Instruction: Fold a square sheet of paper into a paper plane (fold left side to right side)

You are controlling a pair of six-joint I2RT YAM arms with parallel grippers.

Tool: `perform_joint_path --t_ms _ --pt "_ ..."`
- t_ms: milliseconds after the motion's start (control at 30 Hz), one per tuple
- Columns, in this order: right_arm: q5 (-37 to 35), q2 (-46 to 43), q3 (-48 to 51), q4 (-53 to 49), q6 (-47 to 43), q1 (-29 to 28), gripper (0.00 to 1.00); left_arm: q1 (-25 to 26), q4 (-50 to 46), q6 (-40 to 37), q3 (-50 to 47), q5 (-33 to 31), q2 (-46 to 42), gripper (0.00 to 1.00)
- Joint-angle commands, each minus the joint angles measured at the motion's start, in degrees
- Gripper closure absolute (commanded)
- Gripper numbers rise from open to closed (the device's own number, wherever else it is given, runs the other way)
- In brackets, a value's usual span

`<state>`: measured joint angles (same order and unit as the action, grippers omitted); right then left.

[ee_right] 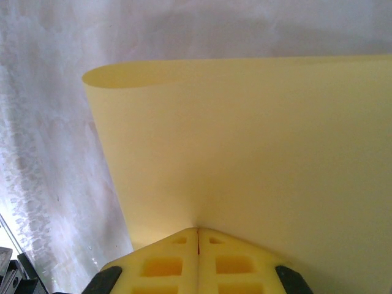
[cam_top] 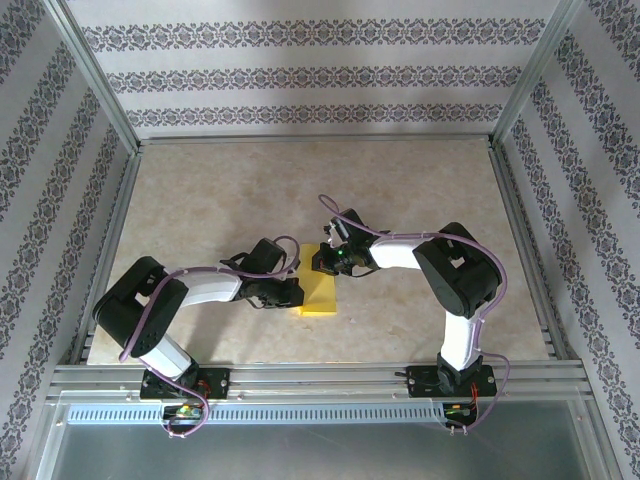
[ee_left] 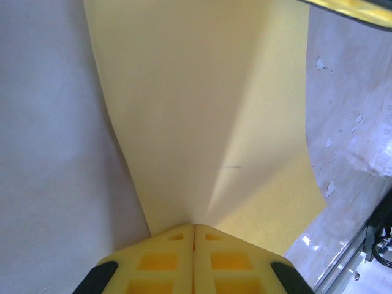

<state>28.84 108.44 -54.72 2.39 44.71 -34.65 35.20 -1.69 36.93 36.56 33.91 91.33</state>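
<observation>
1. The square sheet of paper (cam_top: 322, 296) lies mid-surface, a touch toward the near edge, right between the two arms.
2. The left end effector (cam_top: 297, 291) is in at the sheet's left edge. From its wrist camera, the yellow fingers (ee_left: 177, 236) are pressed together with the paper pinched right at their tips.
3. The right end effector (cam_top: 322, 264) is over on the far side of the sheet. Its fingers (ee_right: 168, 248) are clamped flat together as well, and the paper fans out from that pinch.
4. The sheet is not lying flat. In the right wrist view its far-left end rolls over in a soft curve, and in the left wrist view a shallow ridge runs up from the grip.
5. What's in the way: from above, both wrists overlap the paper, leaving a narrow yellow patch between them, so its full outline can't be told.
6. Around it there's pale marbled surface (cam_top: 200, 200), lilac cables (cam_top: 495, 270) looping along each arm, metal frame rails (cam_top: 320, 372) along the edges, and patterned walls (cam_top: 320, 80) on three sides.
7. The left wrist view shows white flecks (ee_left: 321, 64) on the surface beside the sheet. A blurred yellow strip crosses the top right corner, and I can't tell what it is.
</observation>
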Motion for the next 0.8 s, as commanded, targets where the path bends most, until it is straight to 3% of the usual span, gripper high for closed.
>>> perform_joint_path --t_ms 0,767 --pt "-3.6 2.2 1.0 -3.4 -0.3 1.0 1.0 2.1 -5.5 1.7 -2.8 2.2 -0.6 0.93" --pt "-2.8 2.5 0.8 -3.4 -0.7 0.7 1.0 6.9 -10.1 4.0 -7.9 0.2 -8.1 0.93"
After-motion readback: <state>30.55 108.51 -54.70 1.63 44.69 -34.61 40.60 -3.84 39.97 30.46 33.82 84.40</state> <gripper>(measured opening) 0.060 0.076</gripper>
